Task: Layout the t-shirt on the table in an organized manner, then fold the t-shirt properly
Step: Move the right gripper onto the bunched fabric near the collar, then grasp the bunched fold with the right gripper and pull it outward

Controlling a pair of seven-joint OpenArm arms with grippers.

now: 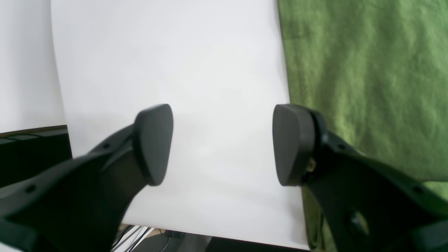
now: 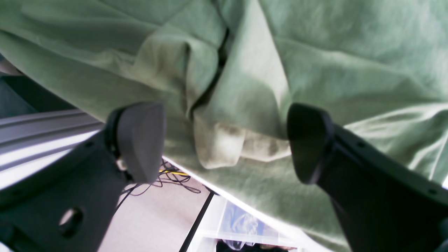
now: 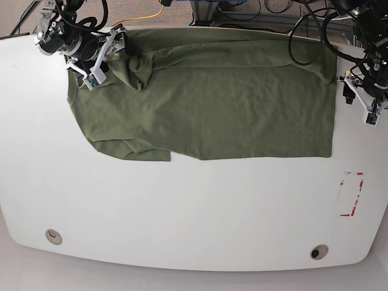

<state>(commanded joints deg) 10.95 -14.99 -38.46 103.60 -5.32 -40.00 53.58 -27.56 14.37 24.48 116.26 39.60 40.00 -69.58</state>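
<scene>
1. Left gripper [image 1: 223,145] hangs spread over bare table [image 1: 175,70]; right gripper [image 2: 224,141] gapes over a bunched sleeve, gripping nothing.
2. T-shirt [image 3: 230,103] lies mostly flat along the far edge. Layout's nearly done I'd say, no folding yet.

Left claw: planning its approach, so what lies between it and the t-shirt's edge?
Only bare white table; the left wrist view shows the open left claw beside the t-shirt.

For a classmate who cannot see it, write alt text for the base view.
An olive-green cotton t-shirt lies spread along the far side of a large white table, its left end bunched. The open right gripper hovers over that bunched end; the open left gripper sits just off the shirt's right edge.
</scene>
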